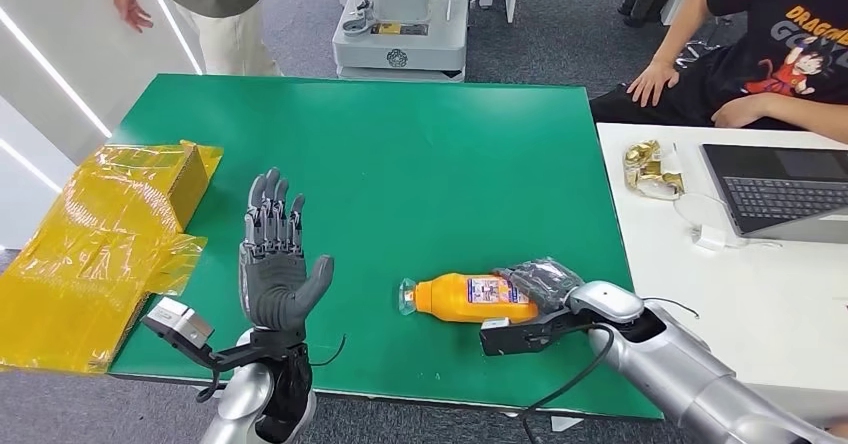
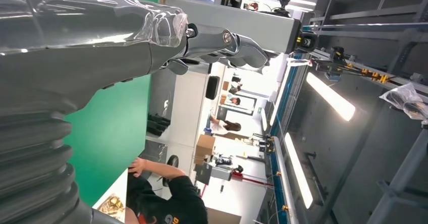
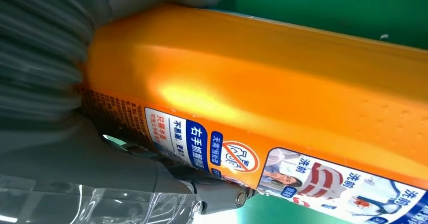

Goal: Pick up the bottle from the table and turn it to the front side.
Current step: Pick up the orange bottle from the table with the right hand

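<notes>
An orange bottle with a clear cap lies on its side near the front of the green table, cap pointing left. My right hand grips its base end, fingers wrapped over the top. Up close in the right wrist view, the bottle shows its orange body and a printed label, with my right hand closed around it. My left hand stands upright over the table's front left, thumb pointing right, fingers apart and holding nothing. The left wrist view shows the left hand extended.
A yellow plastic-wrapped box lies at the table's left edge. A white side table to the right carries a laptop and a gold wrapper. One person sits at the back right, another stands back left.
</notes>
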You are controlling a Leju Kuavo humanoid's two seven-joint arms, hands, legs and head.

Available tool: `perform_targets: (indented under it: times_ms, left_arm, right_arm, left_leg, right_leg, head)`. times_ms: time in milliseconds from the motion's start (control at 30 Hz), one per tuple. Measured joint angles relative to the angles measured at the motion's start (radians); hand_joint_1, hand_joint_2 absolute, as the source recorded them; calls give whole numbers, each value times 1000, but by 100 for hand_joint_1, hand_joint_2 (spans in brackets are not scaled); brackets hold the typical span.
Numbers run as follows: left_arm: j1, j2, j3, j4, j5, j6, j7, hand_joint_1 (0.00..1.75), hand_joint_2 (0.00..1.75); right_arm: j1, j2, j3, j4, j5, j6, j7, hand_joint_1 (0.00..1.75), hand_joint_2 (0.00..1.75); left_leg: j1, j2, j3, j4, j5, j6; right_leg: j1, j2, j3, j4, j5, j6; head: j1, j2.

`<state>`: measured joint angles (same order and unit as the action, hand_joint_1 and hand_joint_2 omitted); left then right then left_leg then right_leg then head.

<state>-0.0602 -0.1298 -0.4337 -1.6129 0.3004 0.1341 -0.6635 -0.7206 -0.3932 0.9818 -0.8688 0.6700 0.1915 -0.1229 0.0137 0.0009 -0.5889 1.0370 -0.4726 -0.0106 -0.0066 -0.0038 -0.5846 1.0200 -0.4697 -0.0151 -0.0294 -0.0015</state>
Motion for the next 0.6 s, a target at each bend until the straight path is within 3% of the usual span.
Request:
perform_targets:
  times_ms: [267,433,600]
  left_arm:
    - [19,-1,4,0,-15,-3,-5,0,175]
    - [22,-2,4,0,-16,27,-16,0,175]
    - [22,-6,4,0,-13,42,-17,0,175]
  right_arm:
    - [77,30,-77,-13,7,-165,-2,175,175]
    - [163,103,-200,-43,-60,-349,-62,175,175]
    - [233,163,-302,-92,-119,-472,-104,175,175]
  left_leg:
    - [0,0,0,0,0,0]
    - [0,0,0,0,0,0]
    - [1,-1,-1,-1,0,0]
  right_leg:
    - [0,0,0,0,0,0]
    - [0,0,-1,1,0,-1]
    - [0,-1,-1,1,-1,0]
  head:
    - [0,0]
    - [0,0]
    - [0,0]
